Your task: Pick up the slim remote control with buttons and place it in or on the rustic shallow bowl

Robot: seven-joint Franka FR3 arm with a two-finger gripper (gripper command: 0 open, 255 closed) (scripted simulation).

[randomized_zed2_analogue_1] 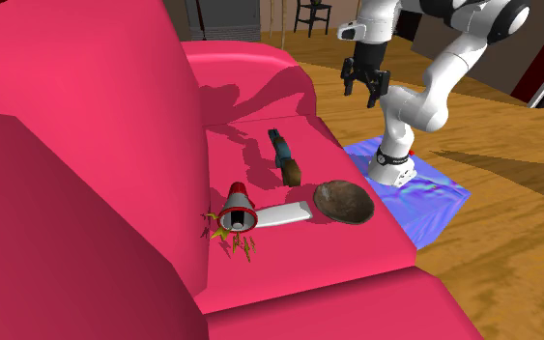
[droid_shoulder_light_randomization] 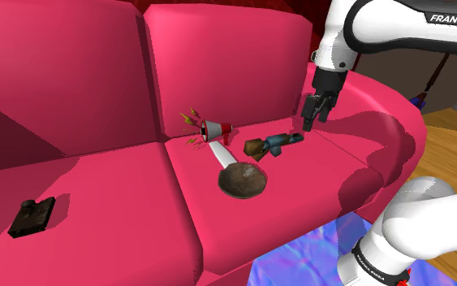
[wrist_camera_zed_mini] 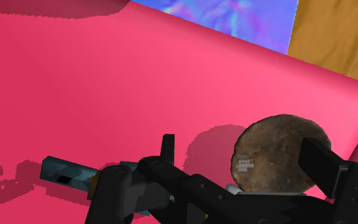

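The sofa (droid_shoulder_light_randomization: pixel 97 187) is glowing hot pink, the bowl (droid_shoulder_light_randomization: pixel 243 180) is showing mottled brown, the remote (droid_shoulder_light_randomization: pixel 219 154) is looking plain white, the rug (randomized_zed2_analogue_1: pixel 424 198) is swirling blue and violet.

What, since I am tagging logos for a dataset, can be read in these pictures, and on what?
"FRANKA E": on the white arm's upper link, shoulder view, cut off at the picture's edge.
Dark lettering on the arm's lower link: too small to read.
Pale mark on the brown bowl: illegible.
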